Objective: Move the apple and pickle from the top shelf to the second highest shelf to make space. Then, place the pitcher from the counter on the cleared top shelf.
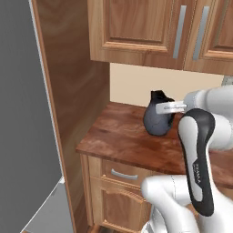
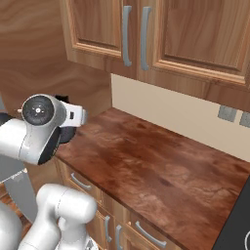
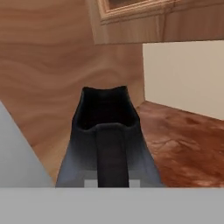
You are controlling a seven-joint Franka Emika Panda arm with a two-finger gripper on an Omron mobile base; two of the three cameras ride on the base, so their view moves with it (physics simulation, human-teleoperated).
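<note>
Jaws closed tight on the pitcher (image 1: 158,119), pinched down on the dark strip of handle running up its near side, as judged from the hand view, where the black rim and spout of the jug (image 3: 105,131) are looming right ahead of the fingers. Gripper (image 1: 175,108) reaching in from the right at the jug's upper part in the left base view. Pitcher held upright in the air, clear of the red-brown tabletop (image 1: 123,136) and below the wall cabinets (image 1: 150,32). Appearing to be working the last step: taking the jug to the fridge's top shelf. Calling next, most likely, for a move away from the counter, keeping the jug level, then a swing left toward the grey fridge door (image 1: 22,113). Showing faint lettering on the arm's dark link (image 1: 196,170), too small to read; no other labels or brands in sight.
</note>
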